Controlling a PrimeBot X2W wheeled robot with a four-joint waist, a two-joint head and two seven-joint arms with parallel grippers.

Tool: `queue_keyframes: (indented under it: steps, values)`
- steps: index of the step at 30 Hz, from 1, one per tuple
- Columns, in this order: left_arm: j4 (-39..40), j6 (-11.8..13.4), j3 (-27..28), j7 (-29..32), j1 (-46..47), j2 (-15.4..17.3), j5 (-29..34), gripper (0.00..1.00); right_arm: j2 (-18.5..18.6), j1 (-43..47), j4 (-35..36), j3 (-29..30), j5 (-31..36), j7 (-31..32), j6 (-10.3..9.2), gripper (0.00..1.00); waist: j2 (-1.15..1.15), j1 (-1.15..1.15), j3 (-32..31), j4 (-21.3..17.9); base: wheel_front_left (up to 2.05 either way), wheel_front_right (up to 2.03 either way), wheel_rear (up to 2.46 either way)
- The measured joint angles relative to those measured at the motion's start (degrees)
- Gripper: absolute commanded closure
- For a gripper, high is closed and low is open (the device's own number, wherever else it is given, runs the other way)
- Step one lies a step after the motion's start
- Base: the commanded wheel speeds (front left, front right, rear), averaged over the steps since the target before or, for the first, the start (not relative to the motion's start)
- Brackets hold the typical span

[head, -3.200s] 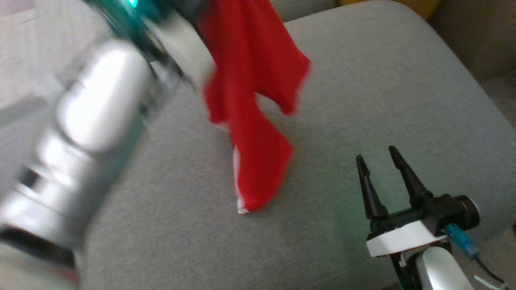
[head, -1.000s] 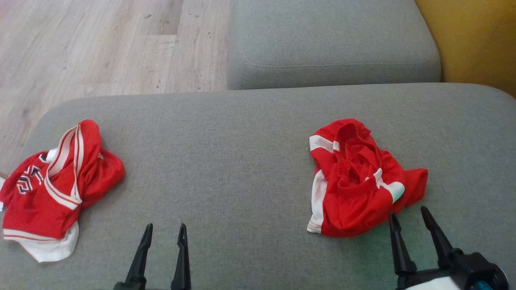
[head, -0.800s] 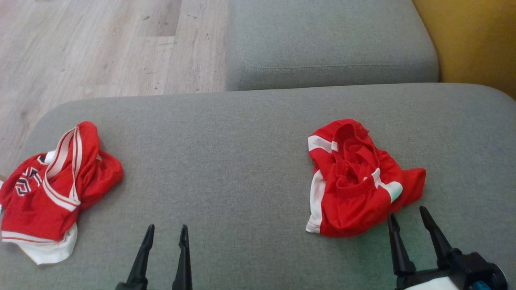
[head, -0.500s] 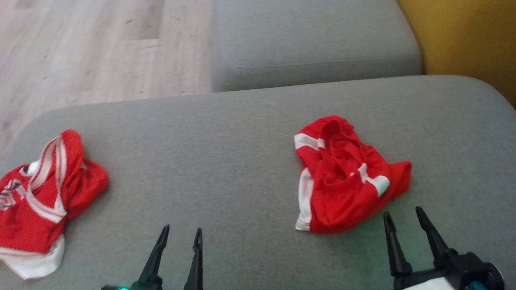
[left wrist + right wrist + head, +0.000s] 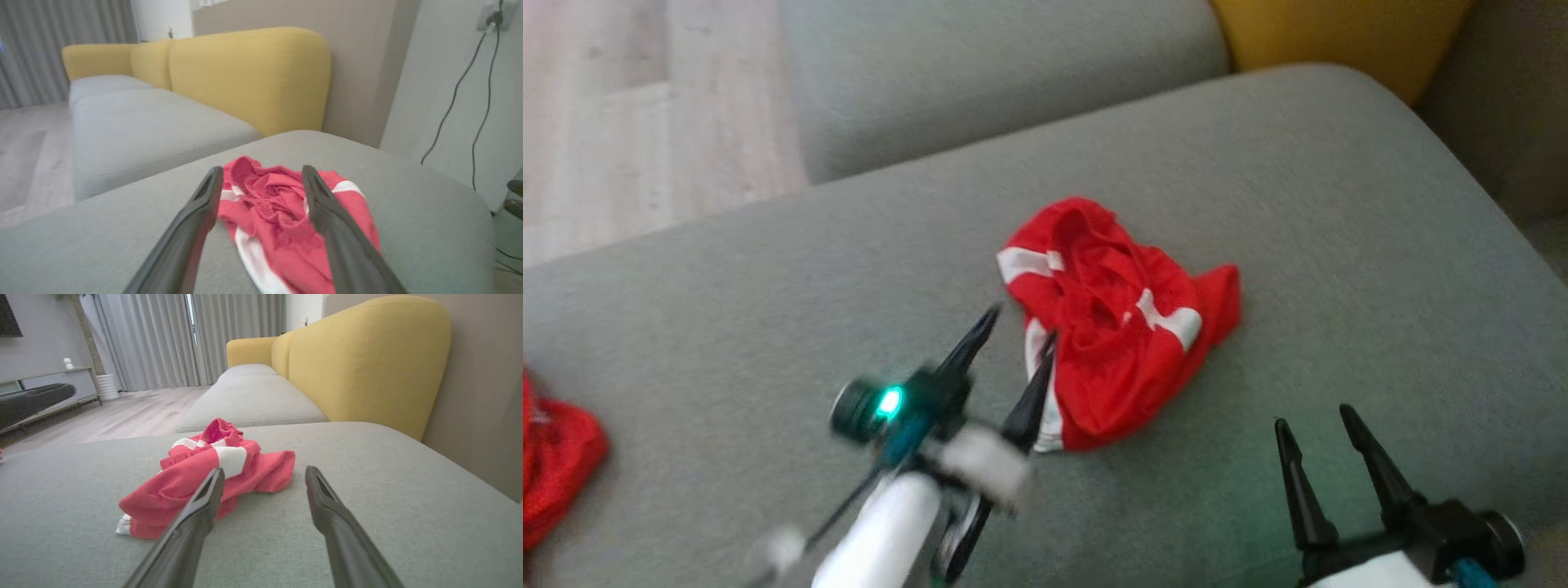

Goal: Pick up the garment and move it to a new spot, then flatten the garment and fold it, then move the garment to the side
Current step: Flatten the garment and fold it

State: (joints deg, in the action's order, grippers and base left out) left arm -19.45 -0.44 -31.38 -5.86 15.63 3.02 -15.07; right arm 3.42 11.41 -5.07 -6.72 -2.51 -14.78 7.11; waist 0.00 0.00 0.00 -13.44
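Note:
A crumpled red garment [image 5: 1123, 322] with white stripes lies in a heap on the grey cushion [image 5: 1339, 245]. It also shows ahead of the fingers in the left wrist view, garment [image 5: 282, 216], and to the left in the right wrist view, garment [image 5: 204, 473]. My left gripper [image 5: 1021, 327] is open, its fingertips at the garment's left edge, nothing between them. My right gripper [image 5: 1313, 418] is open and empty, resting low to the garment's lower right, apart from it.
A second red garment [image 5: 556, 457] lies at the cushion's far left edge. Another grey seat cushion [image 5: 980, 73] lies beyond, with a yellow sofa back [image 5: 245, 77] behind it. Wooden floor [image 5: 621, 122] is at the upper left. Cables [image 5: 474, 94] hang on the wall.
The head camera has swung right. My left arm has reached down and across, bringing its open fingers to the garment's left edge. The right gripper has stayed put.

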Motion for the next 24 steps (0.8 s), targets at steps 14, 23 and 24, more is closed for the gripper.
queue_keyframes:
  steps: [14, 23, 24]
  values:
    - [-9.9, 3.0, -13.5, 17.1, 21.5, -0.2, -8.9, 0.00, 0.1, -5.7, 0.3, -2.5, -0.1, 0.0, 0.00, 0.00, 0.00, 0.01, 9.6, -7.3, 0.00, 0.00, 0.00]
    - [-14.9, 3.0, -18.7, 20.0, 25.9, -0.2, -14.7, 0.00, -0.2, -7.6, -0.2, -3.9, -0.5, 0.0, 0.00, 0.00, 0.00, 0.01, 13.1, -9.6, 0.00, 0.00, 0.00]
    - [-15.6, 3.1, -19.0, 20.0, 26.1, -0.2, -15.1, 0.00, -0.3, -7.7, -0.3, -3.9, -0.5, 0.0, 0.00, 0.00, 0.00, 0.00, 13.3, -9.8, 0.00, 0.00, 0.00]
